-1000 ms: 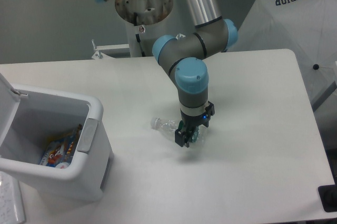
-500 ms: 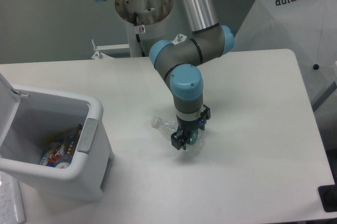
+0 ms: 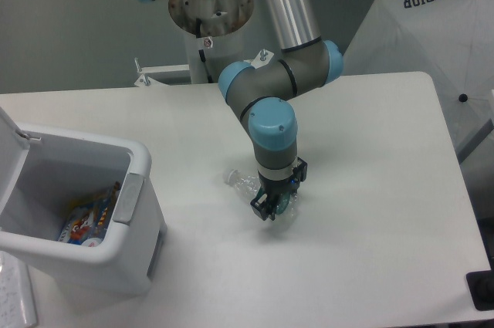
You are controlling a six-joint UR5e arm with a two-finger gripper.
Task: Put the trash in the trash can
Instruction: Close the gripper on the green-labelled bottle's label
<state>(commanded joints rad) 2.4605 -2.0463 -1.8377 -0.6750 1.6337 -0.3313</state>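
We are looking through the single fixed camera, so there is only one view to go through.

The bin (image 3: 135, 212) is sitting at about eight o'clock in the picture with its lid (image 3: 11, 139) swung up and open. Some colourful wrappers (image 3: 89, 218) are already lying inside it, but we are seeing no bottle in there. The bottle (image 3: 248, 186) is lying on its side on the table (image 3: 370, 150) near the middle of the picture, well apart from the bin, with its cap end pointing toward ten o'clock and a green label showing at the other end. We are seeing only one bottle here. So we are judging the task as early: the bottle is not yet lifted, and the lift, the carry toward eight o'clock and the drop are all left to do.

The gripper (image 3: 269, 206) is pointing straight down over the label end of the bottle, and its fingers are straddling that end at table level. The bottle is lying between the fingers, but we cannot tell how the gap compares with the bottle's width, or whether the jaws are squeezing it or only bracketing it.
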